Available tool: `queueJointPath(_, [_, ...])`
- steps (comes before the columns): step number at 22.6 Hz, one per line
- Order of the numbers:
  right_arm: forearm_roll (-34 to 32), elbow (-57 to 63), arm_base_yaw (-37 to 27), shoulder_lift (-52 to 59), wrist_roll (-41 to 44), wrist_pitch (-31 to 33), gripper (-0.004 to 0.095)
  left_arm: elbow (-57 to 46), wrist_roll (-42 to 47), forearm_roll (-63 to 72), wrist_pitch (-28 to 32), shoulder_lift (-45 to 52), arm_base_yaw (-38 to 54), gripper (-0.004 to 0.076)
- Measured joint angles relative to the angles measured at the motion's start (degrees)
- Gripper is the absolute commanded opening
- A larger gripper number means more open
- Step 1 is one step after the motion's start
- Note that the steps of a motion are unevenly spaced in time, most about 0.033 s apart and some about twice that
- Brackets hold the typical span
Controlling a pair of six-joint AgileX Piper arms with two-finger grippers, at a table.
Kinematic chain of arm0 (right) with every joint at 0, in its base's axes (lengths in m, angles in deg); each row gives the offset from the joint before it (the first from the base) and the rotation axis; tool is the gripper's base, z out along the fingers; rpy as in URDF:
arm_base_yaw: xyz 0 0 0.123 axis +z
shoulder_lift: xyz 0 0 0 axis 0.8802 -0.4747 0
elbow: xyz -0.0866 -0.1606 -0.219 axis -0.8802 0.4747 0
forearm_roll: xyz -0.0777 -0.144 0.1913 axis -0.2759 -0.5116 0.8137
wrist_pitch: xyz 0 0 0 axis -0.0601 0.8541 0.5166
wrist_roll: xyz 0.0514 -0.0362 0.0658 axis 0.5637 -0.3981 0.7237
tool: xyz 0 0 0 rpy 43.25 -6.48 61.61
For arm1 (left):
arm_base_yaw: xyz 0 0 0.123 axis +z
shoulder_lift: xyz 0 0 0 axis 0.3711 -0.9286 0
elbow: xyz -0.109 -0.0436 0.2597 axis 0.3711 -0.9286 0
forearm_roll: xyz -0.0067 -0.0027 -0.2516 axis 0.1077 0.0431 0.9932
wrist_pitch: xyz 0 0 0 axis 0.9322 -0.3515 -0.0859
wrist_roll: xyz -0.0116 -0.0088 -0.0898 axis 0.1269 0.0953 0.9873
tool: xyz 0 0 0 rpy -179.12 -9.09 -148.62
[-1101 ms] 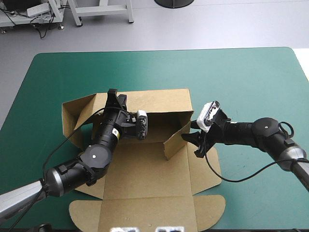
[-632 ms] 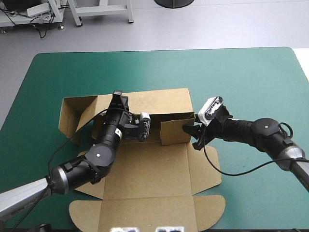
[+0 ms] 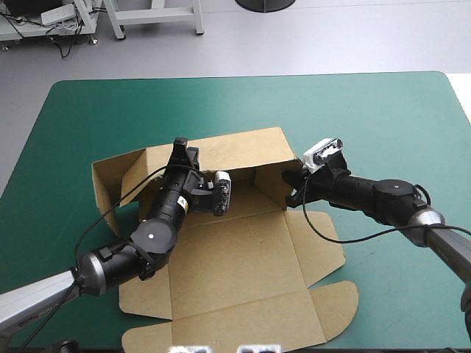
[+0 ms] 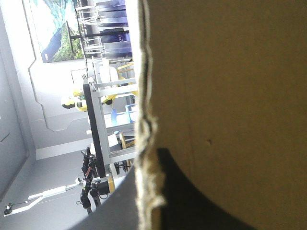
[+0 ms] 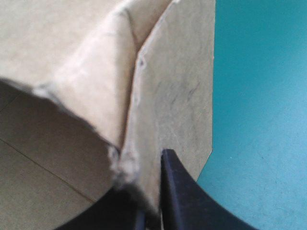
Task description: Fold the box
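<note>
The brown box lies on the teal-green cover, its base and lid panels flat and its far wall raised. My left gripper is shut on the top edge of that wall near its left end. In the left wrist view the board runs edge-on between the black fingers. At the wall's right corner my right gripper is shut on the short end flap. In the right wrist view that flap stands between the fingertips of the right gripper.
The box's left end flap stands half raised at the far left. Rounded lid tabs reach toward the table's near edge. Bare teal-green cover stretches beyond the box and to its right.
The right gripper has swung the end flap from inside the box out to the far wall's right corner. The whole sheet has turned slightly, its right side farther away. The left gripper stays on the wall.
</note>
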Motion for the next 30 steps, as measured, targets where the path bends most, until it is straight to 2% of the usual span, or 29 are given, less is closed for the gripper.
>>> queueJointPath(2, [0.05,0.00,0.00,0.00,-0.08,-0.12,0.0000,0.00,0.14,-0.11,0.12,0.00,0.00,-0.0001])
queueJointPath(8, [0.28,0.00,0.00,0.00,0.66,-0.56,0.0000,0.00,0.21,-2.00,0.65,-0.79,0.00,0.0175])
queueJointPath(12, [0.53,0.00,0.00,0.00,2.07,-1.41,0.0000,0.10,1.42,-2.72,2.28,-1.65,0.00,0.0249])
queueJointPath(15, [0.85,-0.05,0.00,0.00,3.31,-2.49,0.0000,0.10,4.46,-2.77,3.64,-1.77,-1.70,0.0252])
queueJointPath(18, [0.96,-0.10,0.00,0.11,4.56,-4.16,0.0000,0.10,7.14,-2.77,1.55,-1.77,-6.84,0.0252])
queueJointPath(23, [1.07,-0.21,0.00,0.15,5.01,-6.45,0.0000,0.16,14.39,-2.35,-6.93,-1.79,-18.08,0.0252])
queueJointPath(27, [1.48,-0.34,0.00,0.17,5.98,-8.06,0.0000,4.48,19.95,-1.38,-13.33,-1.84,-26.25,0.0246])
queueJointPath(29, [1.23,-0.34,0.00,0.43,6.77,-8.42,0.0001,8.15,21.31,-1.19,-16.88,-1.90,-27.35,0.0209])
queueJointPath(30, [0.85,-0.34,0.00,0.61,7.20,-8.67,0.0000,9.31,21.71,-1.15,-17.96,-1.90,-27.39,0.0119])
